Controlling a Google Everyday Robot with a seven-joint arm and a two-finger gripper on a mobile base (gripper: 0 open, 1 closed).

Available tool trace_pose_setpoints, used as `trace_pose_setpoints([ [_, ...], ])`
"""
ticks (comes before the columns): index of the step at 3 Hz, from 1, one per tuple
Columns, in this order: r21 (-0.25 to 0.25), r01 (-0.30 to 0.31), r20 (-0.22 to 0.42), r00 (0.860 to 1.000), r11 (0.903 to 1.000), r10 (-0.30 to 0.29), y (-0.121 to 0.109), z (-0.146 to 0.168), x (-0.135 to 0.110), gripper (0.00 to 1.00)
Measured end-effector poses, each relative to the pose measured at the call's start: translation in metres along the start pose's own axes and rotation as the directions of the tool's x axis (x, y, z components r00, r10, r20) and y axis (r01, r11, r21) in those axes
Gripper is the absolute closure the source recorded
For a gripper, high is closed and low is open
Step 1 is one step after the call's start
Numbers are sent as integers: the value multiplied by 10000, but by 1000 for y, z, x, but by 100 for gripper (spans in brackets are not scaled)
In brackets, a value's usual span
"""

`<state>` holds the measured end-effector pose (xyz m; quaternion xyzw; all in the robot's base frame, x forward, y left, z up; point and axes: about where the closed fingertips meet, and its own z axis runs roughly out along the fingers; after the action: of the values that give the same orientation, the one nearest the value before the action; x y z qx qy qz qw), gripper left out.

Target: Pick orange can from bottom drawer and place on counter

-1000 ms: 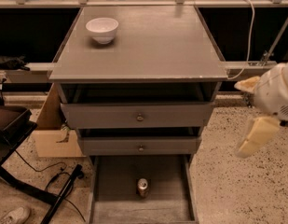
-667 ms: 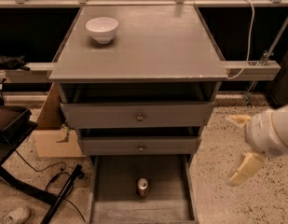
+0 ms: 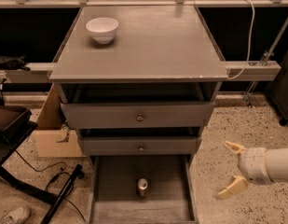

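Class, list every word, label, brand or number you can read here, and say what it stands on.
None can be read.
The orange can in the bottom drawer shows no legible label.
The white bowl and the counter are plain.
The gripper, open at lower right of the bottom drawer, bears no marking.

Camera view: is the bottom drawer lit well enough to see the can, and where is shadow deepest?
Camera view: the bottom drawer is dim, yet the orange can glints; the counter is evenly lit; deepest shadow lies under its overhang; the open gripper shows bright over the floor at right.
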<state>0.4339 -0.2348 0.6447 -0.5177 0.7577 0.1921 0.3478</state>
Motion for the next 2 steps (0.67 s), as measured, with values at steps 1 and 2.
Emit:
trace_pose_setpoints([
  [1, -201, -221, 124, 9997, 9996, 224, 4, 11, 9, 0],
  [2, -469, -504, 317, 9981, 9976, 519, -1, 27, 20, 0],
])
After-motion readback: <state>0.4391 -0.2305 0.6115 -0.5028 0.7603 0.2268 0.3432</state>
